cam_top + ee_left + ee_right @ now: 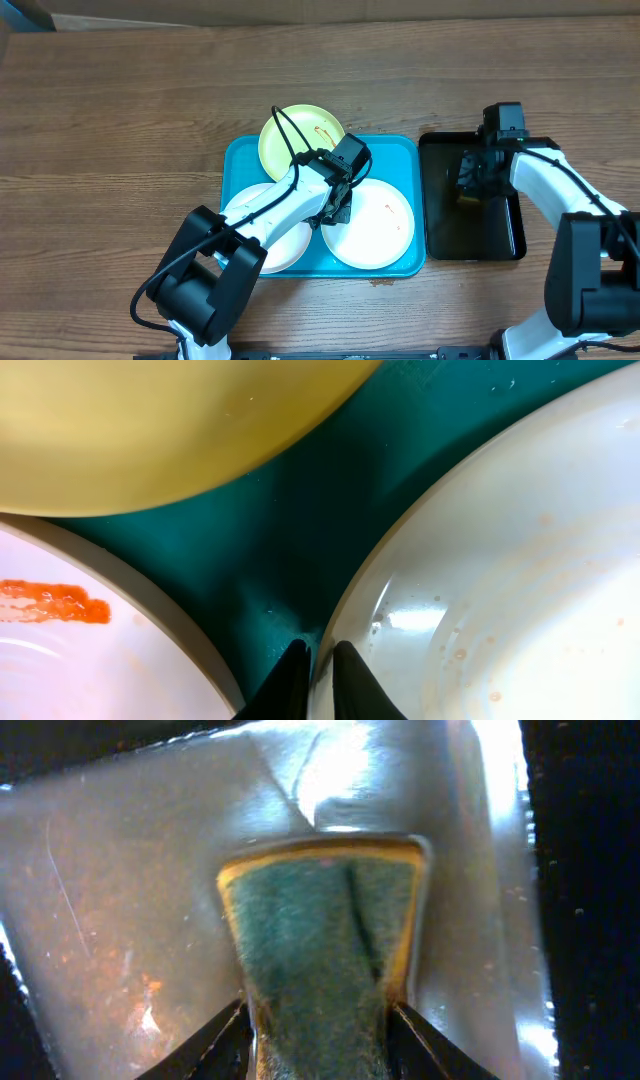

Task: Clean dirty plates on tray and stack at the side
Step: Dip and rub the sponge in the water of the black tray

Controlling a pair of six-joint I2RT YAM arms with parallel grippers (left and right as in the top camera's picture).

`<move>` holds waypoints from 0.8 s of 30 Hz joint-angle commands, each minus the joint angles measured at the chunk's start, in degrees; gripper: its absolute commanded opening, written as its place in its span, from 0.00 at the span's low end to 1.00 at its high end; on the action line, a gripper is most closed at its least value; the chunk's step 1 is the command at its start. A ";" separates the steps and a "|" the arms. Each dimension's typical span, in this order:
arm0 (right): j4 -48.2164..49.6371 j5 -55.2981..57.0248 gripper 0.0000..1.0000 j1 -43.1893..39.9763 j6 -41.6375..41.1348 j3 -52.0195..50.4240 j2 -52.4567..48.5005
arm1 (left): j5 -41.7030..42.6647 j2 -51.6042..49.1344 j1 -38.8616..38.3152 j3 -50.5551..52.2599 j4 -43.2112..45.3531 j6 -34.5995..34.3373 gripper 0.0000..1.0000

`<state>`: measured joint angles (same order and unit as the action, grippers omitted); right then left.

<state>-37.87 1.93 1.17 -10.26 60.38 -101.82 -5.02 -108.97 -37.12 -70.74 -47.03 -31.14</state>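
My left gripper pinched the right white plate's rim inside the tray. Right of the tray, my right gripper was closing on a sponge, its green face visible only to the wrist camera.

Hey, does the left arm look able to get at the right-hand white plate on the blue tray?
Likely yes: the left gripper sits astride the rim of the right-hand white plate, and nothing lies on that plate.
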 commanded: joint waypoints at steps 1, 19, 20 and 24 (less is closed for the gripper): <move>0.52 -0.07 0.41 1.95 0.17 -0.39 -0.48 | -0.52 0.61 0.00 0.63 0.17 0.33 0.14; 0.50 4.44 0.52 4.28 -2.23 -0.44 -0.55 | -0.52 0.61 0.00 0.63 0.17 0.33 0.20; 0.59 4.44 0.53 4.28 -2.23 -0.44 -0.59 | -0.52 0.61 0.00 0.63 0.17 0.33 0.20; 1.64 4.31 0.52 4.31 -2.23 -0.44 -1.20 | -0.52 0.61 0.00 0.63 0.17 0.33 0.21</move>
<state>-36.91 5.56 5.50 -11.97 60.31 -101.97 -5.02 -108.97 -37.12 -70.74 -47.00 -31.14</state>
